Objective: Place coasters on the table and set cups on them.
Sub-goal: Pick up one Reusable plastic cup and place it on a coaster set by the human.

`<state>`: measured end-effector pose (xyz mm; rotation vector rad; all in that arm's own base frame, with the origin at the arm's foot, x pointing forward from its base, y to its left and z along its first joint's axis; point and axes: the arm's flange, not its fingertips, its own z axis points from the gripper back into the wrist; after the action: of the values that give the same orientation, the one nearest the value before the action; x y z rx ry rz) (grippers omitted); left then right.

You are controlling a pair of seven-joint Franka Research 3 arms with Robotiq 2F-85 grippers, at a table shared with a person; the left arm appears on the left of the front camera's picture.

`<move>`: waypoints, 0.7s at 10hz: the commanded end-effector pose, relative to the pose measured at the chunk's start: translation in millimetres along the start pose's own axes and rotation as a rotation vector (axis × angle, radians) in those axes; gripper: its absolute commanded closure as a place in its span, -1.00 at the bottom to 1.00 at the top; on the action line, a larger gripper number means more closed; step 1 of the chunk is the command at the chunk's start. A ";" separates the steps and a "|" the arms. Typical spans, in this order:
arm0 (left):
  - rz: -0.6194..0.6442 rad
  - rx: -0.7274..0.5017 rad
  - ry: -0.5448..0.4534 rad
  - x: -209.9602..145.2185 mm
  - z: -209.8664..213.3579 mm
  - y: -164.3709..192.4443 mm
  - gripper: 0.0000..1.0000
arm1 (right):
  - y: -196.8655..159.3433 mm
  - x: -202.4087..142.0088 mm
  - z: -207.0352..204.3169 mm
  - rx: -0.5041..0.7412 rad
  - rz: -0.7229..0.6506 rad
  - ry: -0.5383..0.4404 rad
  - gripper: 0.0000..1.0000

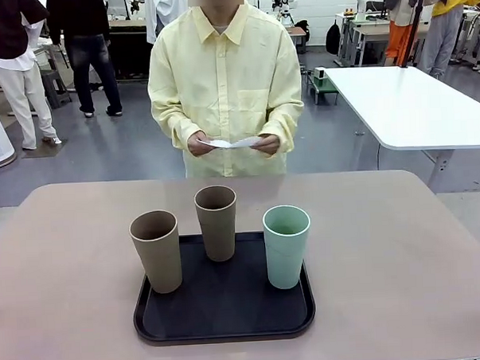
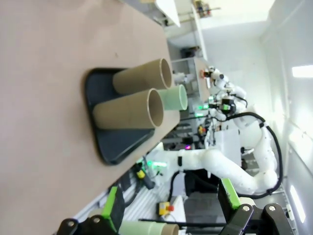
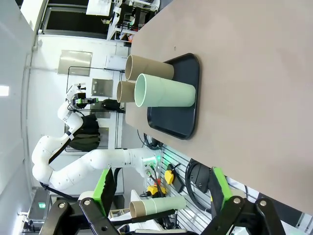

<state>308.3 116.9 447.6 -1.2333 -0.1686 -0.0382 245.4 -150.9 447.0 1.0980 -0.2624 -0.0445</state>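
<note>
Lab hall with white worktables (image 1: 412, 105)

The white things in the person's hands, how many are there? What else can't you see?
- Front view: the coasters are small and partly covered by the person's hands; their number cannot be told.
- Left wrist view: the green cup is mostly hidden behind the near brown cup.
- Right wrist view: that brown cup is mostly hidden behind the green cup.

Three cups (image 3: 149, 68) stand on a black tray (image 3: 171, 122) on the surface (image 3: 254, 73), the green cup (image 3: 166, 92) nearest; the right claw (image 3: 162, 188) is spread wide, holding nothing.
</note>
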 end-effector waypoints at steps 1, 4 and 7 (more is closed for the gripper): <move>-0.002 -0.016 -0.007 0.1 1.0 -0.5 -1.00 | -1.0 2.1 0.1 0.011 0.001 -0.009 -1.00; -0.002 -0.016 -0.007 0.1 1.0 -0.5 -1.00 | -1.0 2.1 0.1 0.011 0.001 -0.009 -1.00; -0.002 -0.016 -0.007 0.1 1.0 -0.5 -1.00 | -1.0 2.1 0.1 0.011 0.001 -0.009 -1.00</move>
<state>308.3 116.9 447.6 -1.2337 -0.1683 -0.0385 245.4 -150.9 447.0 1.0980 -0.2625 -0.0446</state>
